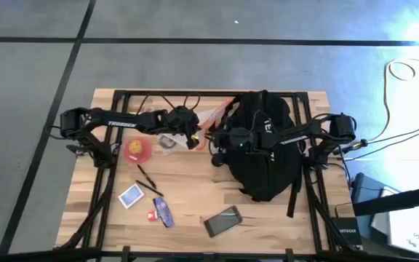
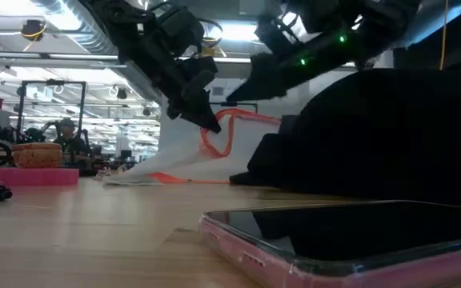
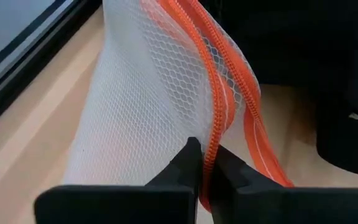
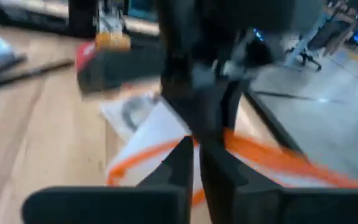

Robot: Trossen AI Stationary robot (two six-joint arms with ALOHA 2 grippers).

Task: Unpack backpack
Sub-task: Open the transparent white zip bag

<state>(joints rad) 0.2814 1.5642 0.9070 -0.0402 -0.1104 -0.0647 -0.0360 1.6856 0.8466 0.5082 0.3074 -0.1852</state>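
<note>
The black backpack (image 1: 264, 145) lies on the table's right half, bulky in the low view (image 2: 390, 136). A white mesh pouch with an orange zipper (image 1: 217, 114) shows at the backpack's left side. Its lower edge (image 2: 138, 178) rests on the table. My left gripper (image 3: 207, 163) is shut on the pouch, and in the high view it sits just left of the backpack (image 1: 195, 138). My right gripper (image 4: 195, 155) hovers at the backpack's left edge (image 1: 220, 142). It is slightly open, with the pouch seen between its fingers. My left gripper pinches the pouch's orange zipper band (image 3: 212, 140) between its two fingertips. The fingers slant down from above, from the table's left side (image 2: 206, 120). The pouch is raised at the zipper. Its mesh hangs slack below, with the lower edge on the table.
Left of the backpack lie a red and yellow round object (image 1: 135, 148), a small packet (image 1: 168, 141), two pens (image 1: 148, 180), a card box (image 1: 131, 195) and a purple item (image 1: 164, 212). A phone in a pink case (image 1: 222, 220) lies near the front edge.
</note>
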